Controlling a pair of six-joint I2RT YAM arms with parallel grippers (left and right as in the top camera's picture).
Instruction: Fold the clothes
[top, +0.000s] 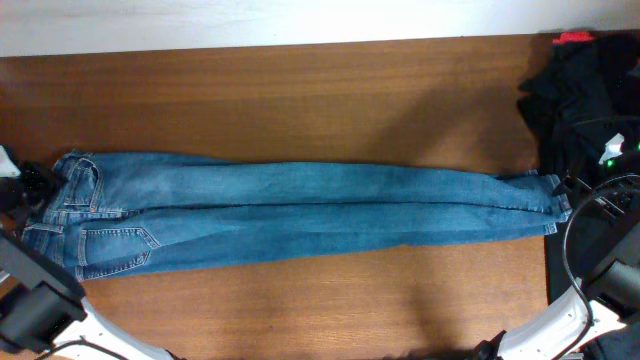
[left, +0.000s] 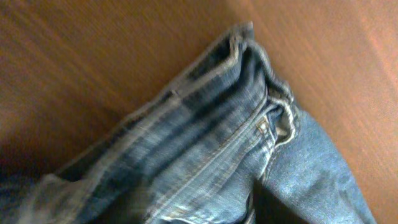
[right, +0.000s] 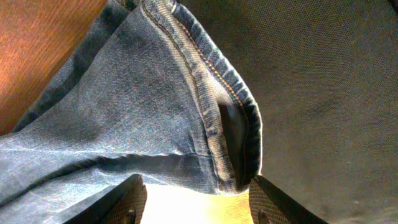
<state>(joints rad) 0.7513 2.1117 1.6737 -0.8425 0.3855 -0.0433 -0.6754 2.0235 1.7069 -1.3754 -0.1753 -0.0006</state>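
Blue jeans (top: 300, 205) laid flat, wooden table (top: 300, 90)

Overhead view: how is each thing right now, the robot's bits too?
Medium-blue denim jeans: laid flat full length on the brown wooden table, legs together.
Black crumpled cloth pile: heaped at the table's corner.
Right end effector: open, at the jeans' hem.
Left end effector: near the waistband, open or shut unclear.

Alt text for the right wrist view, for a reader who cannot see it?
Close-up of a leg hem of the blue jeans, its end between the spread fingers of the right end effector. Brown wood table shows at upper left, dark mesh at right.
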